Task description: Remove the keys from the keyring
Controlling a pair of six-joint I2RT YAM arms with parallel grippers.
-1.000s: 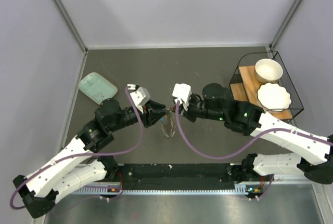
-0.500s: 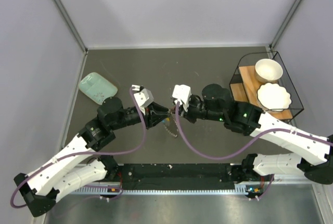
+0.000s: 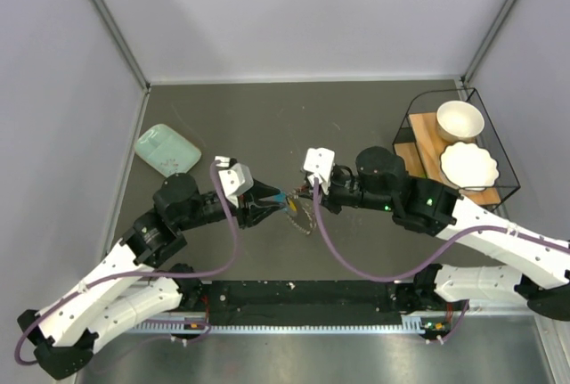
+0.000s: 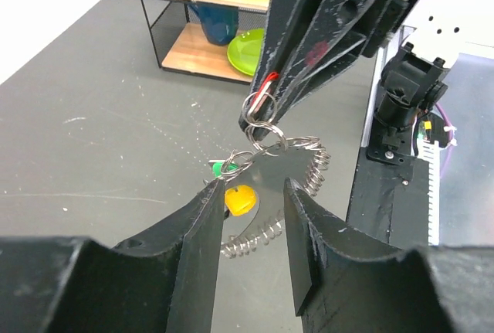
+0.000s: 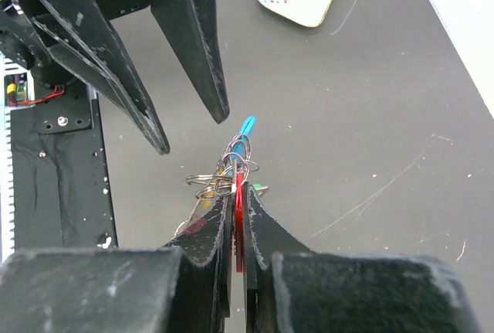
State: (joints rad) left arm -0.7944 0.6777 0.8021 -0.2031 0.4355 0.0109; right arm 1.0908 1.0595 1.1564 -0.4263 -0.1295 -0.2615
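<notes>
Two changes: left gripper has moved slightly, still near the keys, jaws spread apart; right gripper, shifted slightly right, still pinches the red key.

Clamped in right tool: red key; left tool spread apart beyond.

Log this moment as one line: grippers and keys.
left gripper: open, tips near key bunch, no grip | right gripper: shut on key bunch, bunch hanging | keys: on rings
</notes>
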